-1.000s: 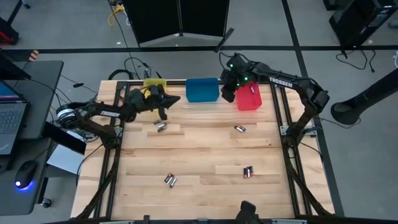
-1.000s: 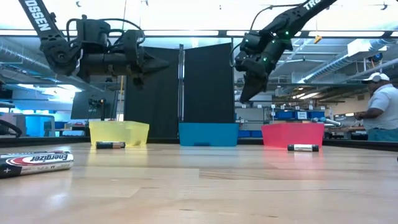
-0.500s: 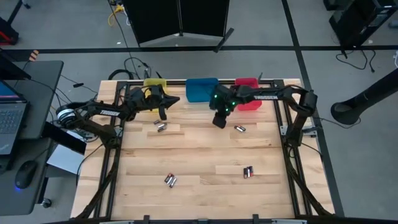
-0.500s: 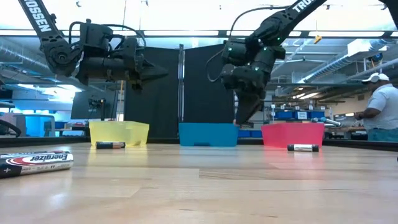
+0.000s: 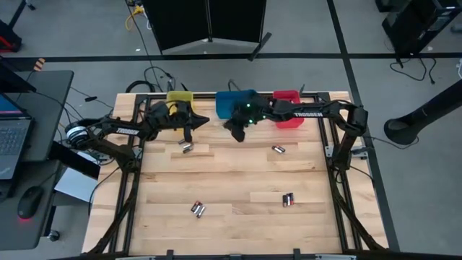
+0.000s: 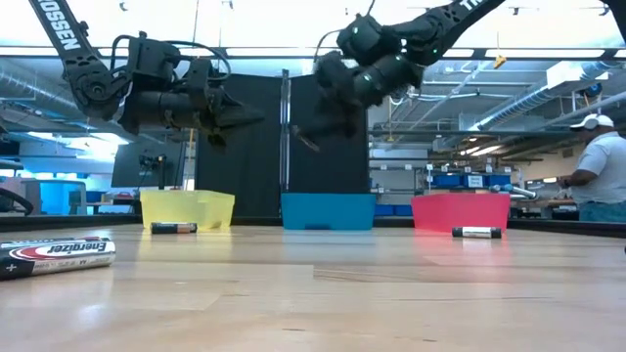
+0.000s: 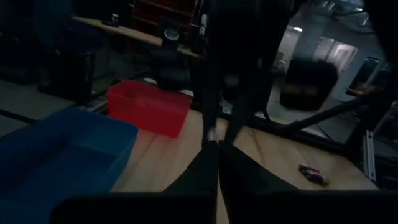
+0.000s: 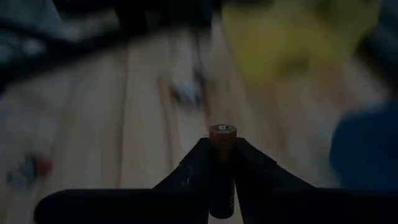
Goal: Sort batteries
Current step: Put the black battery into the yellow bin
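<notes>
Above the blue bin [image 5: 232, 103] at the tabletop's [image 5: 231, 209] far edge, the right tool [image 8: 222, 163] is clamped on a dark battery [image 8: 222, 155] with a coppery end, while the left tool [image 7: 217, 149], pressed together, hovers near the yellow bin [image 5: 178, 96].
</notes>
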Controlling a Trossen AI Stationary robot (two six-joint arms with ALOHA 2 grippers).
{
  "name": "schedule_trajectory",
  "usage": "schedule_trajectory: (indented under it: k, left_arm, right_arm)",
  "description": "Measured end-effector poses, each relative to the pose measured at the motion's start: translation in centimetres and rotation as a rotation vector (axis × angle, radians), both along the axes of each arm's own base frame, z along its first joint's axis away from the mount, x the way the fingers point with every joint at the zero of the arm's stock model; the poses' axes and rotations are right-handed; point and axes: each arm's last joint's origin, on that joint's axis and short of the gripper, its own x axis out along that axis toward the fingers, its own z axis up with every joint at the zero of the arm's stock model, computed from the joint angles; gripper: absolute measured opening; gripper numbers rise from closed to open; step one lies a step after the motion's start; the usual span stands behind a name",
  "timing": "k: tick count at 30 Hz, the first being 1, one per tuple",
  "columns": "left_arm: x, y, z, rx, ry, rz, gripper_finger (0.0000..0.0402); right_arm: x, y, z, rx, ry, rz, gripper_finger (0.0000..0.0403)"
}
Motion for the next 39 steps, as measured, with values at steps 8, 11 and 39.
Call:
schedule_trajectory:
  k: [8,11,39]
  left_arm:
    - [0.0,0.1,0.3,0.024,-0.021,0.022,0.0087]
    - [0.0,0.0,0.6,0.04,-0.057,0.02,0.0115]
    - [2.2,0.1,4.2,0.16,-0.178,-0.046,0.0159]
  right_arm:
    - [1.1,-0.7,2.7,-0.127,-0.296,0.001,0.0055]
    - [1.2,-0.8,3.3,-0.157,-0.353,0.003,0.0055]
    - [1.4,-0.7,4.9,-0.23,-0.516,0.092,0.0055]
